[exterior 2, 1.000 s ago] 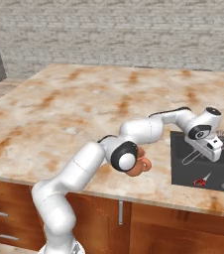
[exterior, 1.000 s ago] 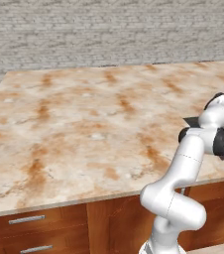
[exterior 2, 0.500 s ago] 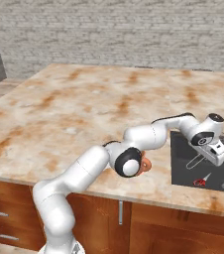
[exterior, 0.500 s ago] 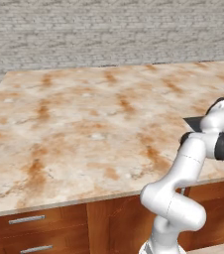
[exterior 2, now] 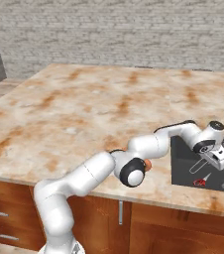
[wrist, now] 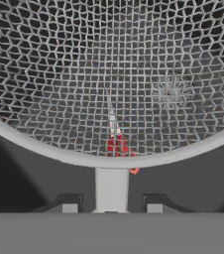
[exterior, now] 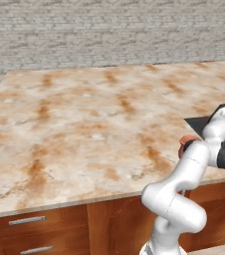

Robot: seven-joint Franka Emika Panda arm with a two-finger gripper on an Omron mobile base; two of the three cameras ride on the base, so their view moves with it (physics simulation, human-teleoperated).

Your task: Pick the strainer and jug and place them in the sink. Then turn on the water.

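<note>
Readable text: none
Labels or brands on worktop (exterior: 84, 129), drawers (exterior: 30, 221), wall (exterior 2: 134, 30): none
Numbers, signs: none

Arm extended low and far forward-right, elbow bent near the base. Hand (exterior 2: 214, 158) pitched downward, fingers (wrist: 69, 208) open around the strainer (wrist: 109, 74) handle.

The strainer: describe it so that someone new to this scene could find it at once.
Start at the marble counter and go to the dark sink recessed at its right end. Over that basin the jaws are open around the strainer, at its handle. It is a round silver wire-mesh bowl, unlike the orange jug beside the arm.
</note>
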